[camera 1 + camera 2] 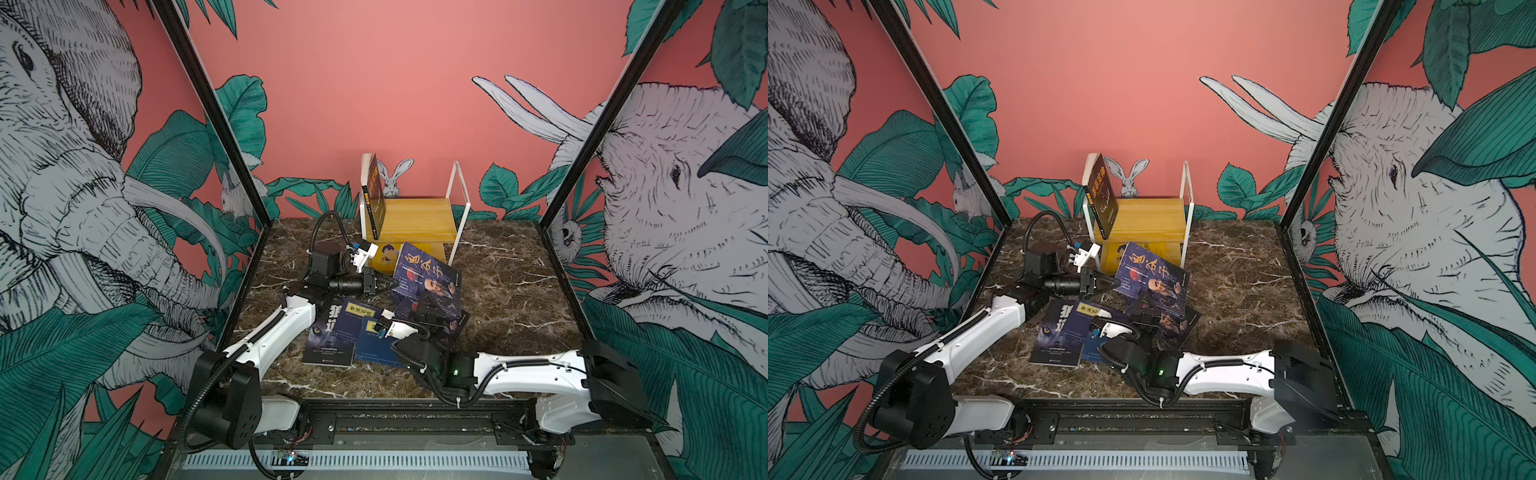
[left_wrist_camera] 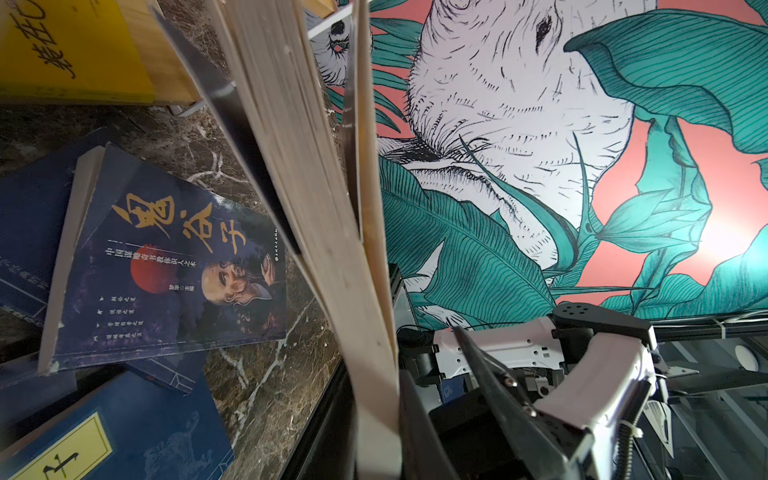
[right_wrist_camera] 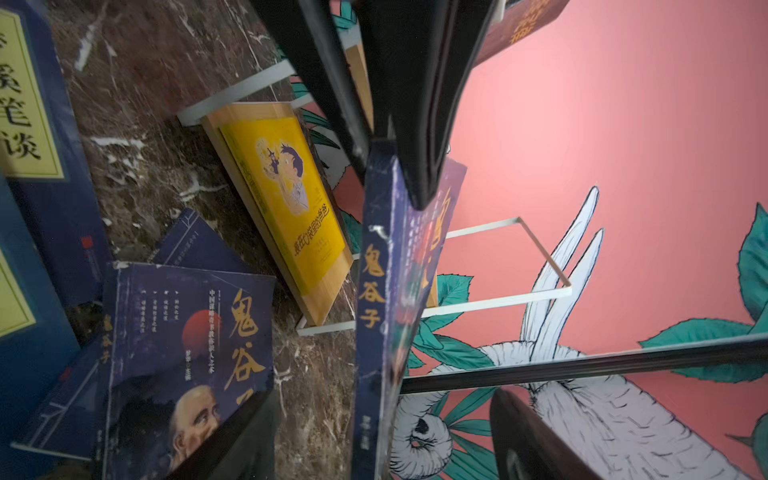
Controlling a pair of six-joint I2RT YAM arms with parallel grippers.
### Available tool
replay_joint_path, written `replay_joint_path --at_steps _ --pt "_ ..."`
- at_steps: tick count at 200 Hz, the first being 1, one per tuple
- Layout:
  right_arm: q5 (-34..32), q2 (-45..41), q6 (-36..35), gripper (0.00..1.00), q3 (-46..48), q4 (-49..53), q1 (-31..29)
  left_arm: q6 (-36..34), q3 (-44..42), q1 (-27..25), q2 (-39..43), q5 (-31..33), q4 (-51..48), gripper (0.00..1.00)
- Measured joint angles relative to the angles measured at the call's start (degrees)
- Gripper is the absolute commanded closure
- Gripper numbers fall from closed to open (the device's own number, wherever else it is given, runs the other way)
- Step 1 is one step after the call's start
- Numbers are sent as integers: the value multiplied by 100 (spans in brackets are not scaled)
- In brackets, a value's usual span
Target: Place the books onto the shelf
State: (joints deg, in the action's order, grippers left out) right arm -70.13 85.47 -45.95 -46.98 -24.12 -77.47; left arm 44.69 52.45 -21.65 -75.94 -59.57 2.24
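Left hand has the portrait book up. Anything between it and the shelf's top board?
Nothing visible in the gap. The portrait book in the left hand hangs just in front of the shelf. Its top board carries only a dark brown book leaning at the left end; the rest is bare.

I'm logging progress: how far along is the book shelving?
Done: nothing; the shelf shows only the brown book and yellow cartoon book. In hand: left gripper clamps one portrait book in front of it; open right gripper straddles its spine. Left: second portrait book, wolf book, navy books on the table.
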Motion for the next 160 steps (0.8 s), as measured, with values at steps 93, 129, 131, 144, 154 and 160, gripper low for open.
replay_joint_path --at_steps 93,129,131,144,154,160 --pt "-302 1661 -2371 41 70 -4883 525 79 -11 35 7 -105 109 100" --pt "-330 1659 -2396 49 61 -5180 798 68 -26 59 7 -90 138 100" --pt "-334 1659 -2396 49 66 -5184 817 61 -26 61 7 -85 136 100" --pt "-337 1659 -2389 51 94 -5202 892 52 -26 87 11 -83 136 100" --pt "-334 1659 -2382 56 133 -5202 933 52 -33 92 11 -81 166 100" --pt "-334 1659 -2391 59 151 -5204 957 52 -46 90 13 -83 197 100"
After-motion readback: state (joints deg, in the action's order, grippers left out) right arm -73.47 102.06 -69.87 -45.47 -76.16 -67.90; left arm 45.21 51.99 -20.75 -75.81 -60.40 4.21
